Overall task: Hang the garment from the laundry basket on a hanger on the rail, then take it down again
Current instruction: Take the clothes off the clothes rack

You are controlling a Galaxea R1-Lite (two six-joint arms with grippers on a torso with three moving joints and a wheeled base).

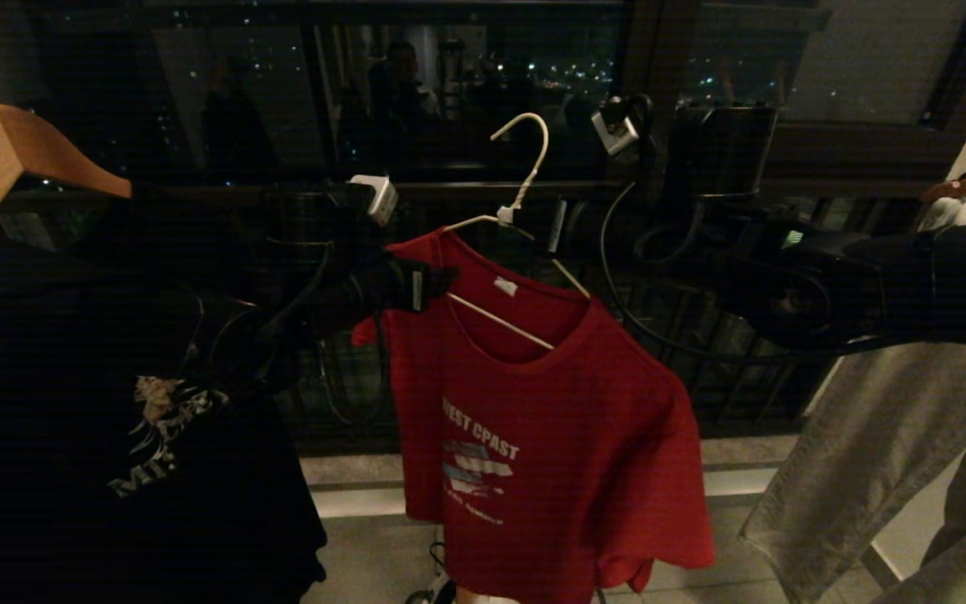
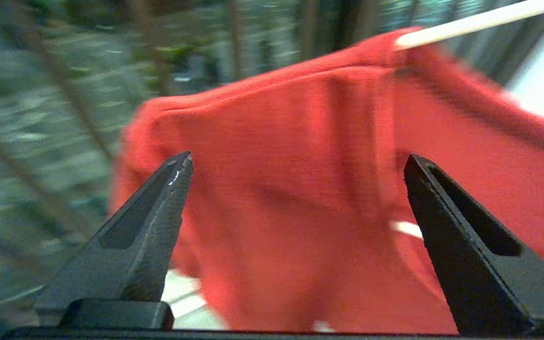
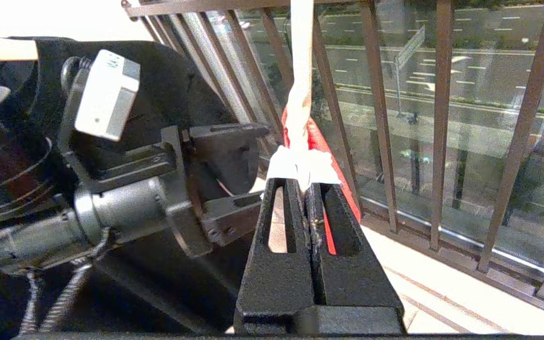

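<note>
The garment, a red T-shirt (image 1: pixel 533 419) with white chest lettering, hangs on the thin white wire hanger (image 1: pixel 525 168). One bar of the hanger shows through the neck opening. My right gripper (image 1: pixel 546 225) is shut on the hanger's twisted neck, seen close in the right wrist view (image 3: pixel 300 182), and holds it up with the hook free in the air. My left gripper (image 1: pixel 443 281) stands open at the shirt's shoulder. In the left wrist view its fingers (image 2: pixel 295 163) are spread wide, with the red cloth (image 2: pixel 300 189) just beyond them. The rail and laundry basket are out of view.
A black printed T-shirt (image 1: pixel 114 419) on a tan wooden hanger (image 1: pixel 5 151) hangs close on the left. Grey trousers (image 1: pixel 852 470) hang on the right. A dark balcony railing (image 3: pixel 437 118) and window stand right behind the shirt. Pale floor tiles (image 1: pixel 366 554) lie below.
</note>
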